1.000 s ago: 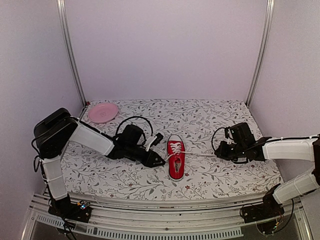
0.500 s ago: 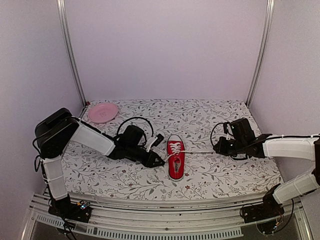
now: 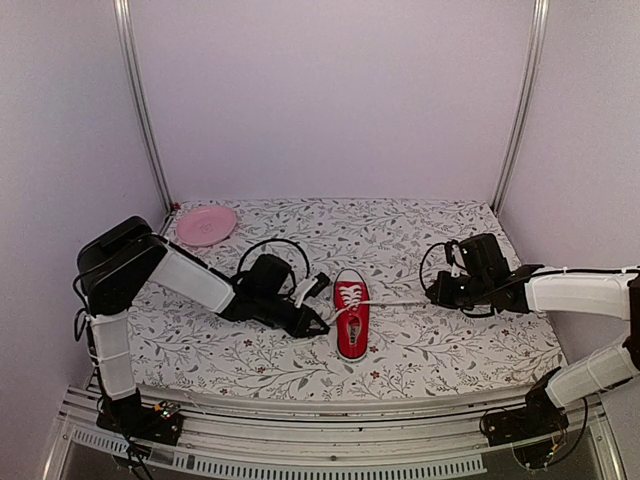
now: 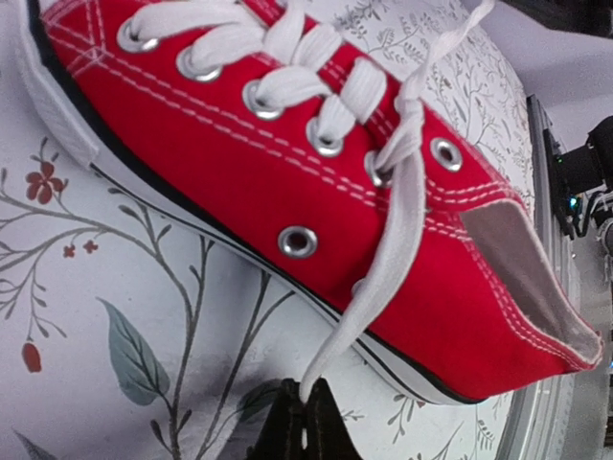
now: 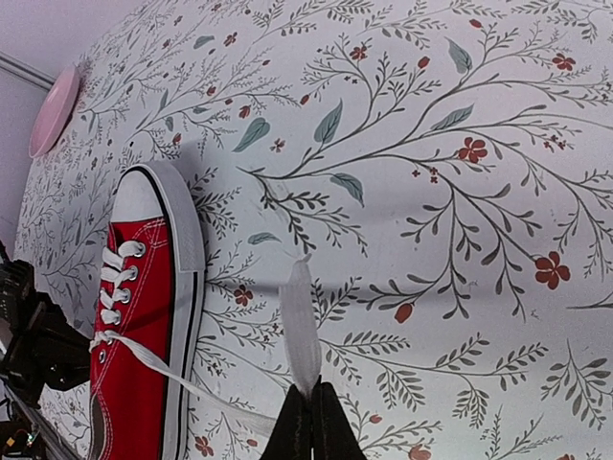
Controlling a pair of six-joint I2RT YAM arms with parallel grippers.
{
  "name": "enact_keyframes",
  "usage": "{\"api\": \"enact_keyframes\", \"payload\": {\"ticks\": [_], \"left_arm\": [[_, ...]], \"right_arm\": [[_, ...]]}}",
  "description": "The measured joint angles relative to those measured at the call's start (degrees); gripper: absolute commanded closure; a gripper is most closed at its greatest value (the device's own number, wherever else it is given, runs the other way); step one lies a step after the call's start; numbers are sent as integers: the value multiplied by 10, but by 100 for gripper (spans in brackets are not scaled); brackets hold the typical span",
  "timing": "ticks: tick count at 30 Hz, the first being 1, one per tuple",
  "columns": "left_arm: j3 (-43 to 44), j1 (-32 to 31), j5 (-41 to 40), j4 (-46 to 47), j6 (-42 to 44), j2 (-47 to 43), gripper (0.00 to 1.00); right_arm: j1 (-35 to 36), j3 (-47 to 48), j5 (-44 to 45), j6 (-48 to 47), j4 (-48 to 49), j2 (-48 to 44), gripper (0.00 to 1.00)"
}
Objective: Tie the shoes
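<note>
The red shoe (image 3: 352,322) with white laces lies in the middle of the floral cloth, toe pointing away from the arms. My left gripper (image 3: 322,319) sits low at the shoe's left side, shut on the end of the left lace (image 4: 383,278), which runs from the top eyelets down over the red side (image 4: 239,153) to the fingertips (image 4: 305,422). My right gripper (image 3: 432,296) is to the right of the shoe, shut on the right lace (image 3: 400,301), which stretches across the cloth. In the right wrist view, that lace's tip (image 5: 300,326) sticks out past the shut jaws (image 5: 311,398).
A pink plate (image 3: 206,224) rests at the back left corner of the cloth, also seen in the right wrist view as the pink plate (image 5: 53,110). Metal frame posts (image 3: 140,110) stand at both back corners. The table's front rail (image 3: 330,440) runs along the near edge.
My left gripper has closed on the left lace end beside the shoe. My right gripper has shifted slightly left and back, still holding the right lace.
</note>
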Motion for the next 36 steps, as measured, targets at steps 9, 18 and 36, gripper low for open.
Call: {"api": "enact_keyframes", "payload": {"ticks": [9, 18, 36], "left_arm": [[-11, -9, -22, 71, -53, -61, 100], [-9, -26, -63, 95, -74, -72, 100], [-28, -43, -115, 91, -75, -72, 100]], "right_arm": [[0, 124, -23, -39, -2, 32, 98], [89, 275, -112, -56, 79, 168, 80], [92, 214, -248, -117, 98, 183, 40]]}}
